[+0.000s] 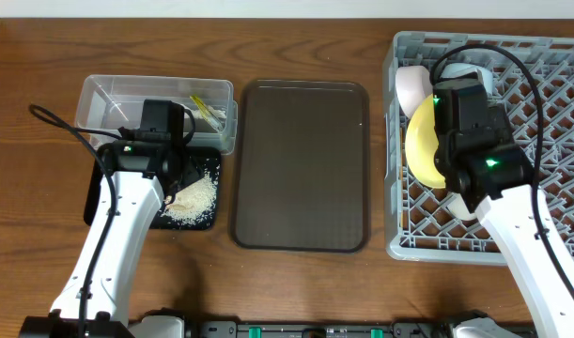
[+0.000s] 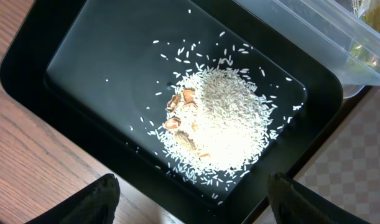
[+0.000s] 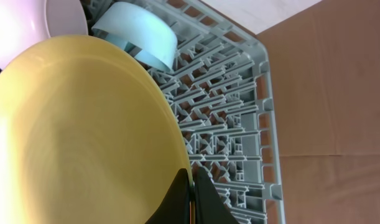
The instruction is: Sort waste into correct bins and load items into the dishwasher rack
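White rice scraps point(image 2: 222, 124) with a few brown bits lie heaped in the black tray point(image 2: 102, 68). My left gripper point(image 2: 193, 199) hangs open above the tray's near edge, nothing between its fingers. The clear tub point(image 1: 113, 101) behind it holds the yellow-green wrapper point(image 1: 209, 111). The yellow plate point(image 3: 84, 130) stands on edge in the grey dishwasher rack point(image 3: 239, 130), and my right gripper point(image 3: 191, 194) is shut on its rim. The pinkish-white bowl point(image 3: 22, 25) and the light blue bowl point(image 3: 137, 34) sit in the rack behind the plate.
A large brown serving tray point(image 1: 301, 164) lies between the bins and the rack point(image 1: 550, 141). Wooden tabletop point(image 1: 42, 235) surrounds everything. The clear tub's corner point(image 2: 314, 31) overlaps the black tray's far side.
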Robot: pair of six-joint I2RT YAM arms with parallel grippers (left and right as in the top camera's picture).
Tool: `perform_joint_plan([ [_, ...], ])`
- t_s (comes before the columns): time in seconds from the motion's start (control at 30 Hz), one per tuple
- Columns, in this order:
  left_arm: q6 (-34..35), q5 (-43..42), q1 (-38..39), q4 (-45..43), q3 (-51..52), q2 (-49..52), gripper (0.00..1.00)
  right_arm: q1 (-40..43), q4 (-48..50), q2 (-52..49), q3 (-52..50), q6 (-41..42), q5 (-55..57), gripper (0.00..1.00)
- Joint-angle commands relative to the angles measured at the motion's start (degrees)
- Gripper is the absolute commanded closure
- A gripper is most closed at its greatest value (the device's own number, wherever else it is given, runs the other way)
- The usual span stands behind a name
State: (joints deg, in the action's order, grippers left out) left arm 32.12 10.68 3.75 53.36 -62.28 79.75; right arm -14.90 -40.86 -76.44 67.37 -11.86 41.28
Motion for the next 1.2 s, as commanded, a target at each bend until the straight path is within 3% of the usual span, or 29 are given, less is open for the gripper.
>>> perform_joint_plan([
  [0.0, -0.5, 0.26, -0.2, 0.11, 0.17, -0.33, 0.21, 0.02, 0.09, -1.53, -0.04, 1.97, -3.56, 0.98],
  [0.27, -0.5, 0.26, -0.2, 0.11, 0.17, -0.33, 0.21, -0.87, 1.7, -2.97, -0.04, 7.74, -19.47, 0.85],
  [0.73, -0.52, 0.26, -0.2, 0.13, 0.17, -0.33, 0.21, -0.9, 5.84, -2.62, -0.02, 11.58, -20.83, 0.61],
  [0.83, -0.52, 0.24, -0.2, 0.11, 0.17, -0.33, 0.21, -0.11, 5.66, -0.85, -0.02, 18.99, -22.32, 0.46],
  [0.97, -2.1, -0.33, -0.2, -0.09, 0.17, -0.33, 0.21, 4.31, 5.46, 1.92, -0.02, 23.69, -32.81, 0.42],
  [1.07, -5.62, -4.33, -0.17, -1.18, 0.17, -0.33, 0.21, 9.27, 3.58, 3.17, -0.02, 23.82, -43.6, 0.33],
  [1.17, -8.66, -7.74, -0.13, -1.79, 0.17, -0.33, 0.21, 13.0, -1.42, 3.37, -0.02, 23.74, -49.59, 0.3],
])
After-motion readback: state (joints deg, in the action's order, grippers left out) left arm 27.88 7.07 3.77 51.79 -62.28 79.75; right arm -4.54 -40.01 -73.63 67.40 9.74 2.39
